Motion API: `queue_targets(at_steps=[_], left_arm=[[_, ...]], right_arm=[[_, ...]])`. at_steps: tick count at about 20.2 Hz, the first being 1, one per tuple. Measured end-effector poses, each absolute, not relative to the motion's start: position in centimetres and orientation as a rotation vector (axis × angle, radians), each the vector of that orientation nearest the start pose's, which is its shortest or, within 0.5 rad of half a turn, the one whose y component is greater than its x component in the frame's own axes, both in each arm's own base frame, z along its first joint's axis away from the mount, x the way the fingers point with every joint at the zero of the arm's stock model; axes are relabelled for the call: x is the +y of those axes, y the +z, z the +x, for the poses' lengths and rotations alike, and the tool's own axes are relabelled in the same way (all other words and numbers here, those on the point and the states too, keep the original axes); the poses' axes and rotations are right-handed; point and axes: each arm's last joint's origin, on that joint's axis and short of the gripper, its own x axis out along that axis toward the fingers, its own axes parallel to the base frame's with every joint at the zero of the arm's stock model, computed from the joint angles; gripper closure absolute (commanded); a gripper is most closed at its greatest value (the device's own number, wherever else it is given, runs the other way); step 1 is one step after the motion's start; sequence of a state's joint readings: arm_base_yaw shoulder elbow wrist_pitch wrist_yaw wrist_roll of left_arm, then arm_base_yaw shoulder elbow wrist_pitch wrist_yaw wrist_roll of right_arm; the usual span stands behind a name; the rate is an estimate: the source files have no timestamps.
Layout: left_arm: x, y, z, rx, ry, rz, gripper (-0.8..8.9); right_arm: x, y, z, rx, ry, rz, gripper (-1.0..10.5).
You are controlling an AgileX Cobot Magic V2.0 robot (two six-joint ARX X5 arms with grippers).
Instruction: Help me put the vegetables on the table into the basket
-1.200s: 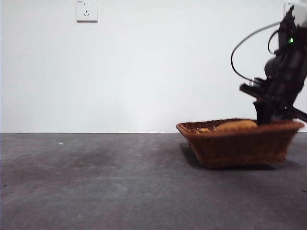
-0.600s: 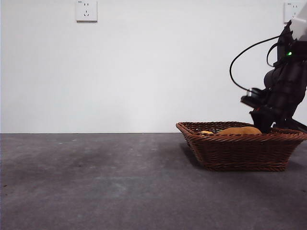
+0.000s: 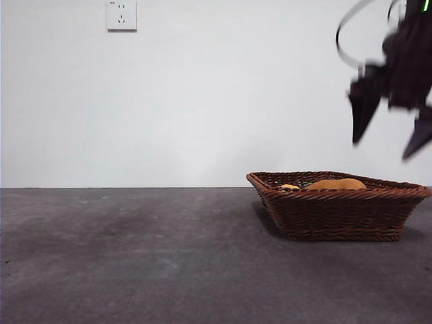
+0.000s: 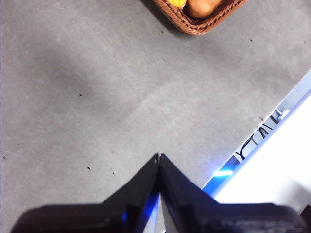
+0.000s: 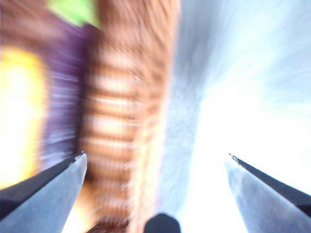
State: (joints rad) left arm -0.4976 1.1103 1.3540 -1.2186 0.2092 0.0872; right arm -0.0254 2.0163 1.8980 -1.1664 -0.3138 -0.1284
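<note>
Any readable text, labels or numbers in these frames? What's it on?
None readable.
Wall outlet: slots only, with a tiny mark on its top edge too small to read.
Basket, potato, table: no print.
Right wrist view: too blurred to tell.

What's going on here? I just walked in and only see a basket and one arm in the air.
The right gripper hangs above the basket at the table's right side, jaws open and empty. The potato and a yellow piece lie inside; the blurred right wrist view also shows something purple by the wicker, likely the eggplant. The left gripper waits shut over bare table. No vegetable shows outside the basket.
</note>
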Motion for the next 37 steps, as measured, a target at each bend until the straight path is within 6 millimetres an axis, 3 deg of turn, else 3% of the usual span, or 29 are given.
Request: queue_targets(at_steps=[3, 4, 6, 7, 13, 15, 17, 21, 27, 30, 34, 37], left_arm=[[-9.1, 37.8, 15.5, 0.953, -0.695, 0.226, 8.18], [-9.1, 37.8, 15.5, 0.954, -0.696, 0.227, 8.19], [-9.1, 37.8, 15.5, 0.958, -0.696, 0.229, 8.19], [-9.1, 37.8, 15.5, 0.957, -0.696, 0.229, 8.19], [-8.4, 38.5, 14.2, 0.916, -0.688, 0.201, 8.17], [-8.1, 38.8, 13.7, 0.91, -0.681, 0.175, 8.17], [-7.8, 38.8, 13.0, 0.944, -0.667, 0.156, 8.17], [-7.6, 38.7, 12.8, 0.956, -0.662, 0.148, 8.17], [-8.7, 39.2, 14.8, 0.828, -0.675, 0.14, 8.17], [-8.3, 40.2, 15.1, 0.653, -0.685, 0.257, 8.17], [-6.0, 43.4, 12.9, 0.317, -0.66, 0.266, 8.17], [-4.2, 43.0, 12.5, 0.049, -0.523, 0.251, 8.17]], right_arm=[[0.0, 33.7, 37.8, 1.127, 0.298, 0.123, 4.9], [0.1, 35.3, 36.6, 1.091, 0.291, 0.13, 5.7], [0.2, 39.0, 33.2, 1.013, 0.279, 0.137, 8.7], [0.2, 40.9, 31.0, 0.974, 0.27, 0.138, 9.6], [0.5, 47.8, 19.1, 0.757, 0.265, 0.119, 9.5], [0.5, 49.2, 15.8, 0.674, 0.265, 0.115, 9.5], [0.6, 49.8, 13.8, 0.623, 0.265, 0.112, 9.5], [0.5, 50.0, 13.0, 0.605, 0.228, 0.097, 9.5], [0.4, 49.3, 15.4, 0.665, 0.209, 0.099, 9.5], [0.2, 48.6, 17.3, 0.714, 0.175, 0.093, 9.5], [0.2, 47.5, 19.7, 0.778, 0.17, 0.1, 9.5], [0.1, 46.7, 21.3, 0.821, 0.14, 0.092, 9.5]])
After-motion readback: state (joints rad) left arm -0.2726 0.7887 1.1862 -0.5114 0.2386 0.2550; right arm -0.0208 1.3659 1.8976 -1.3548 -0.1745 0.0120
